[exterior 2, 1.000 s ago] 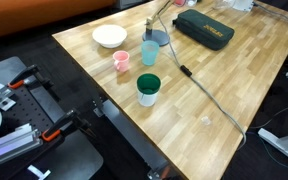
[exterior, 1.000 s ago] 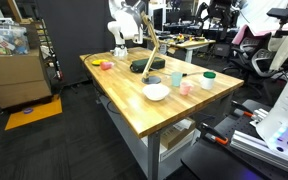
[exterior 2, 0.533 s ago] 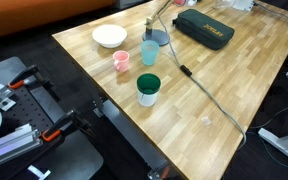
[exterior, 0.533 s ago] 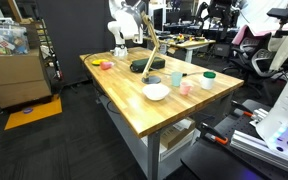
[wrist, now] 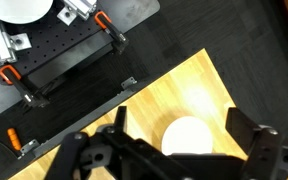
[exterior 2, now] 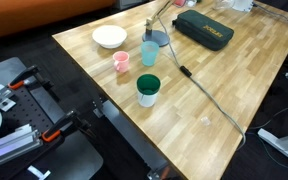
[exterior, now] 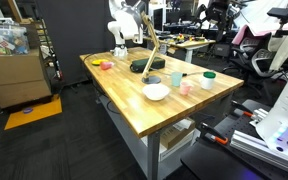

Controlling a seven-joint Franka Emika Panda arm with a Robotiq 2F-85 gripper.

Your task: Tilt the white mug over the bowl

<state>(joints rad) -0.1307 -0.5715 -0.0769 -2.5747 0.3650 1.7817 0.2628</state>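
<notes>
The white mug (exterior: 208, 80) with a green top stands near a table edge; it also shows in an exterior view (exterior 2: 148, 89). The shallow white bowl (exterior: 156, 92) sits near the table corner, apart from the mug, and shows in an exterior view (exterior 2: 109, 37). My gripper (exterior: 119, 43) hangs high above the bowl. In the wrist view the gripper (wrist: 179, 118) is open and empty, with the bowl (wrist: 189, 140) far below between its fingers.
A pale pink cup (exterior 2: 122, 61) and a light blue cup (exterior 2: 149, 51) stand between bowl and mug. A flat grey round thing (exterior 2: 158, 38), a black case (exterior 2: 204, 32) and a cable (exterior 2: 199, 88) lie on the wooden table (exterior 2: 234, 90).
</notes>
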